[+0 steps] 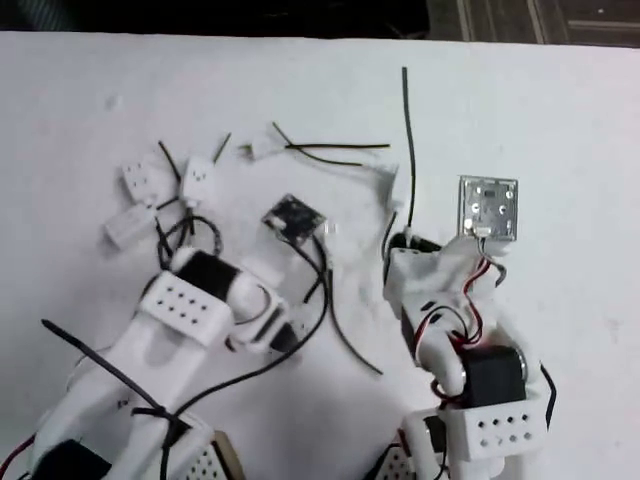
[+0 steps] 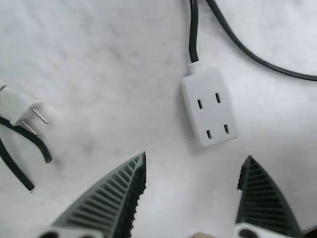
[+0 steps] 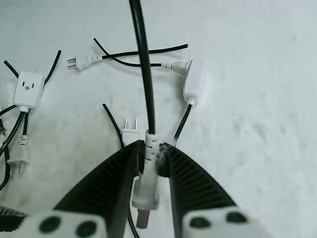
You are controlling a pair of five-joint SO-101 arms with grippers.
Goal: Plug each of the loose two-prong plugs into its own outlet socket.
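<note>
While right gripper (image 3: 151, 147) is clamped on a white plug (image 3: 144, 187), prongs apparently toward the wrist, left gripper (image 2: 195, 158) hangs fingers apart near the outlet socket (image 2: 208, 106). Second plug (image 2: 18, 106) lies apart from it.

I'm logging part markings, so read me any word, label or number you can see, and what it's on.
None can be read.
The white socket block has bare slots and no print.
The plug held in the right tool is plain white.
The metal plate and the dark square piece are too blurred to tell any marking.
</note>
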